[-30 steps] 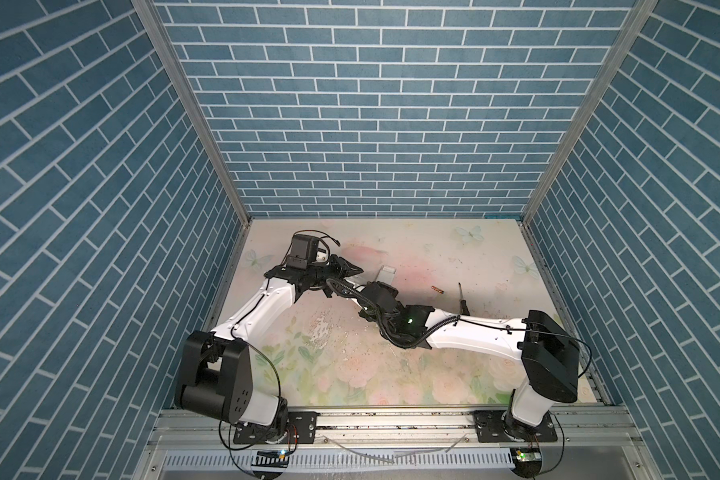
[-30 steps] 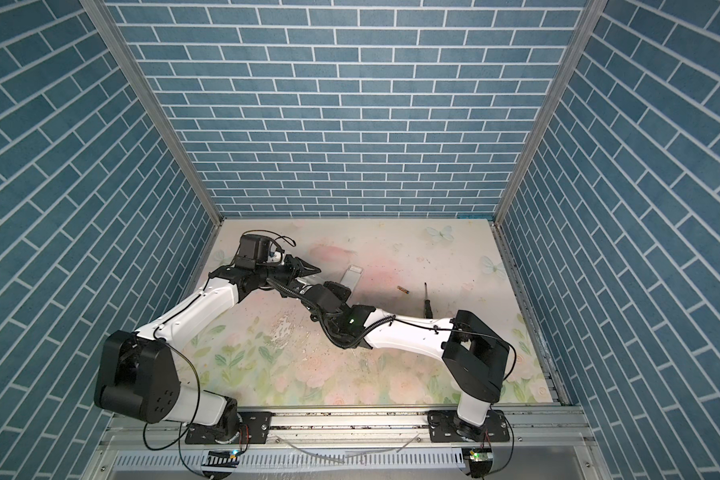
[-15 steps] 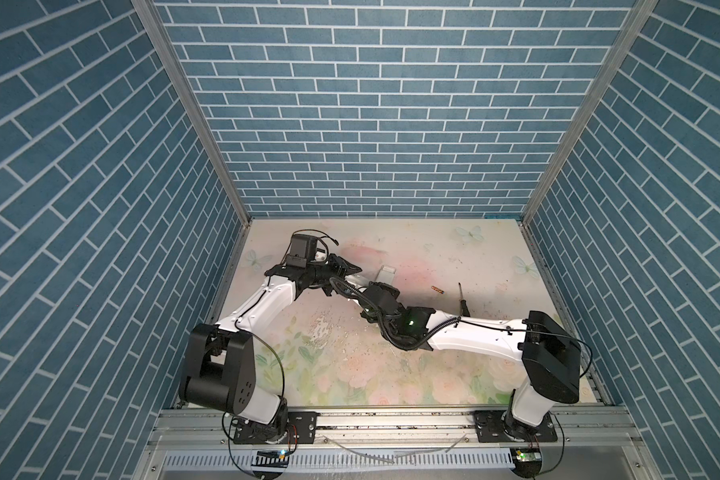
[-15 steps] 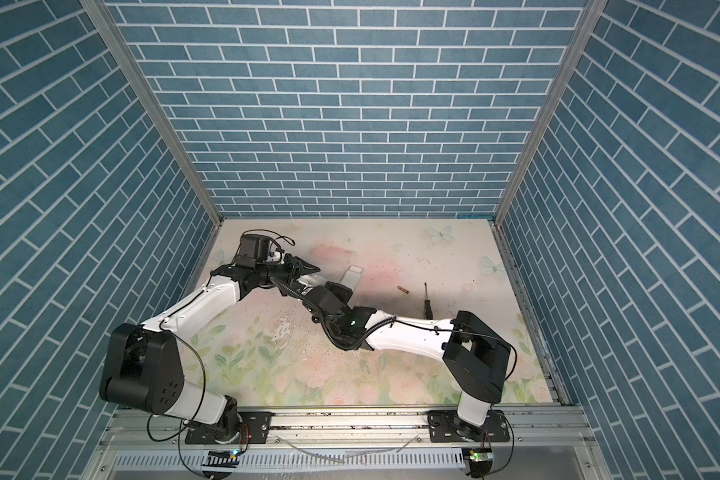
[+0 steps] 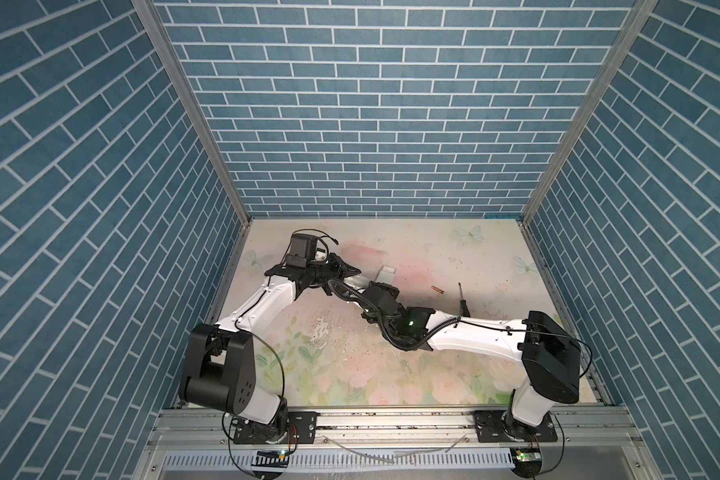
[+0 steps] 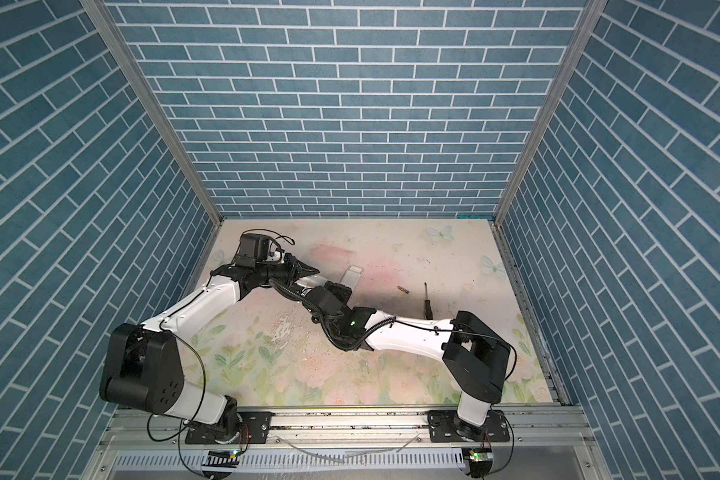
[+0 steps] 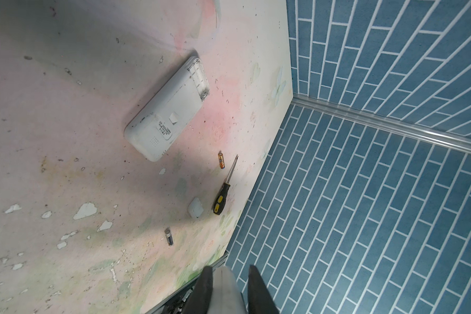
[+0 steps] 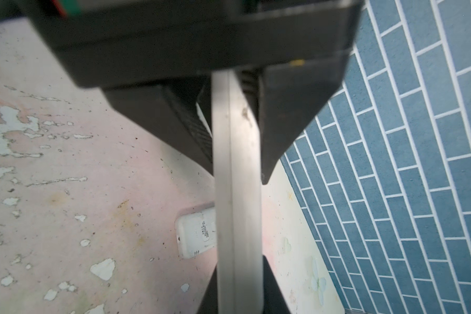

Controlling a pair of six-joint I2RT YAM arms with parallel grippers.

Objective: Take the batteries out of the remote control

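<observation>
Holding a held remote (image 8: 237,190) in mid-air between both hands, above the tabletop (image 7: 65,108).

Right hand (image 8: 239,288) is clamping its thin edge. Left hand (image 7: 229,269) is straddling the other end with a sliver of gap at one finger, so I cannot tell if that grip is firm. It should be seating squarely before anything gets pried, and the compartment side is hidden right now. Two batteries are lying loose below: a copper-brown battery (image 7: 221,160) near the screwdriver (image 7: 223,193) tip, and a black battery (image 7: 169,236) well apart. A white remote (image 7: 169,111) is lying nearby, its end compartment looking open, and a cover plate (image 7: 195,208) is sitting just beside the screwdriver handle, crowding any set-down spot.
</observation>
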